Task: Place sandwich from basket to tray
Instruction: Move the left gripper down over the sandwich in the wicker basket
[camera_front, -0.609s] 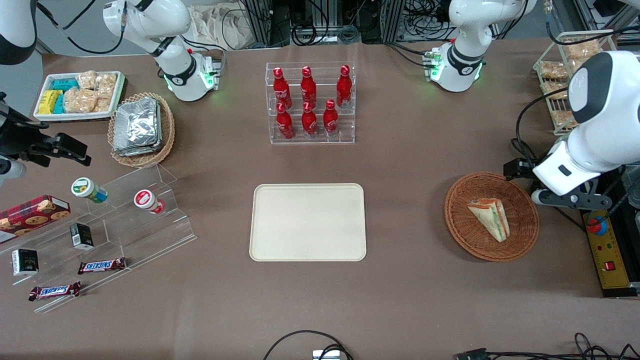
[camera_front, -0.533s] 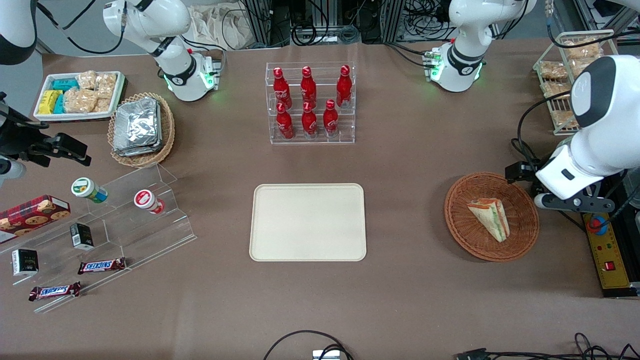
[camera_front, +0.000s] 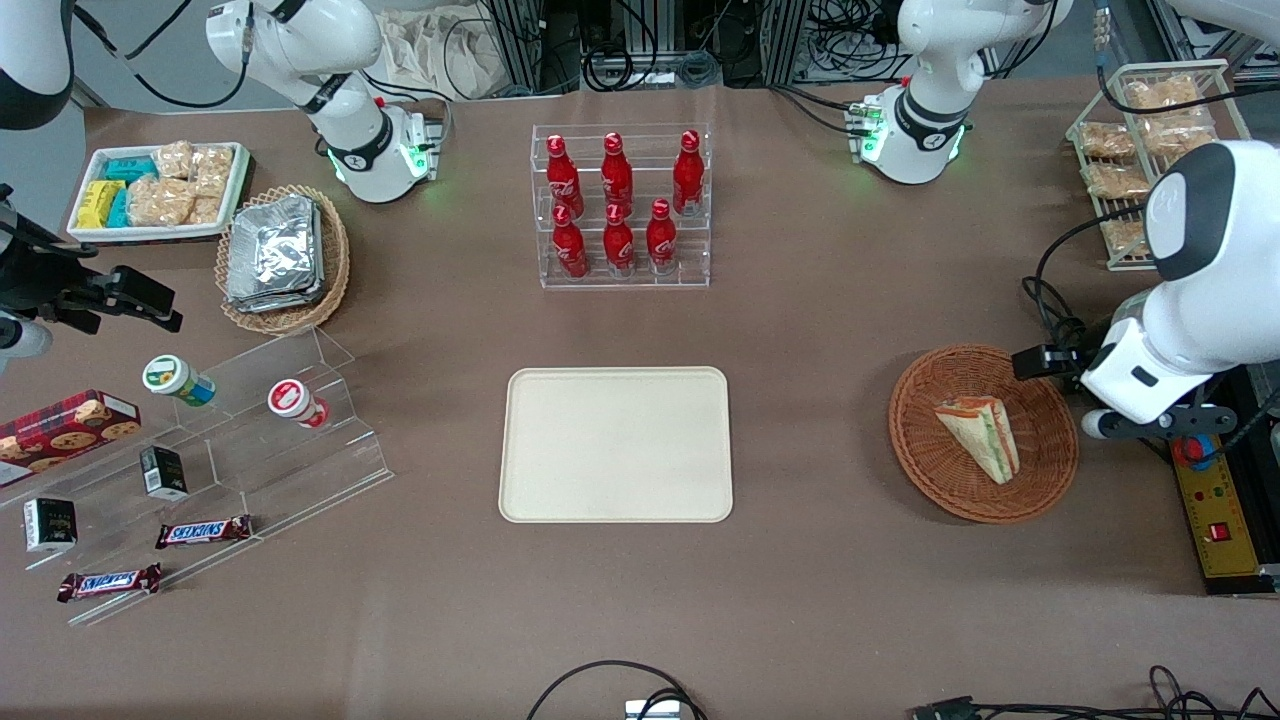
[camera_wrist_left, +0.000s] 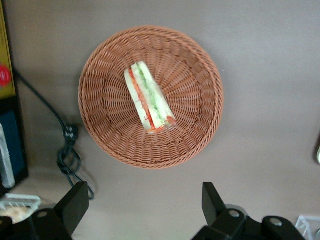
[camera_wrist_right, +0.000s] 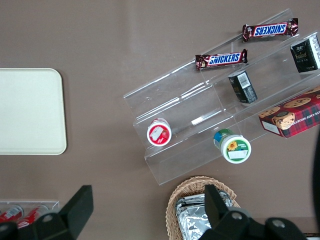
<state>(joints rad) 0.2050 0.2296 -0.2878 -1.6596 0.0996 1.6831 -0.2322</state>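
The gripper (camera_wrist_left: 140, 207) hangs high over the basket (camera_front: 1040, 480) edge — fingers spread wide, holding nothing. The sandwich (camera_front: 980, 436) lies in the basket — not picked up, and the tray (camera_front: 615, 444) waits well apart.

From the front, the gripper (camera_front: 1040, 361) sits mostly tucked under the working arm's white wrist, so only a dark block shows above the basket (camera_front: 925, 470) rim. In the wrist view its two fingers (camera_wrist_left: 75, 204) are cut off by the frame edge, tips showing wide apart. The sandwich (camera_wrist_left: 148, 98) wrapper is too faint to make out. The tray (camera_wrist_right: 30, 110) is cropped in the parked arm's view.
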